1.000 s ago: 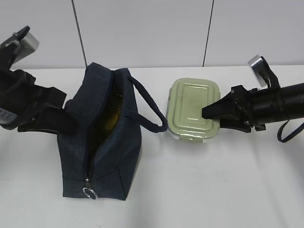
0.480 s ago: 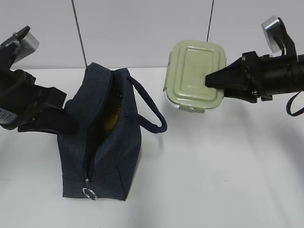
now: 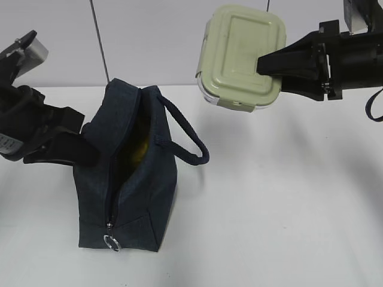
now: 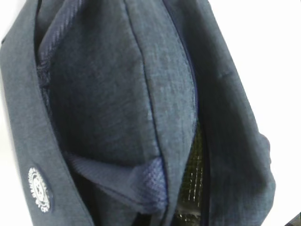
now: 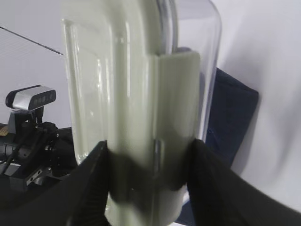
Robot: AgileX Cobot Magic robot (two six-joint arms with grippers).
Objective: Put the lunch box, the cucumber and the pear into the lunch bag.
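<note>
My right gripper (image 3: 263, 64) is shut on the lunch box (image 3: 239, 54), a sage-green lid over a clear base, held high in the air and tilted on edge, right of the bag. In the right wrist view both fingers clamp the lunch box (image 5: 117, 94) at its end. The navy lunch bag (image 3: 137, 179) stands on the table with its zipper open. My left gripper (image 3: 66, 149) is against the bag's left side; its jaws are hidden. A glossy dark green surface (image 4: 193, 188), likely the cucumber, shows inside the bag (image 4: 103, 94). A yellowish patch (image 3: 140, 143) may be the pear.
The bag's loop handle (image 3: 188, 137) sticks out to the right, under the raised box. The silver ring pull (image 3: 112, 243) hangs at the bag's near end. White table (image 3: 269, 197) and a white wall behind.
My right gripper has lifted the lunch box off the table, up and slightly left, tilting it more on edge. The left arm and the bag have not moved.
</note>
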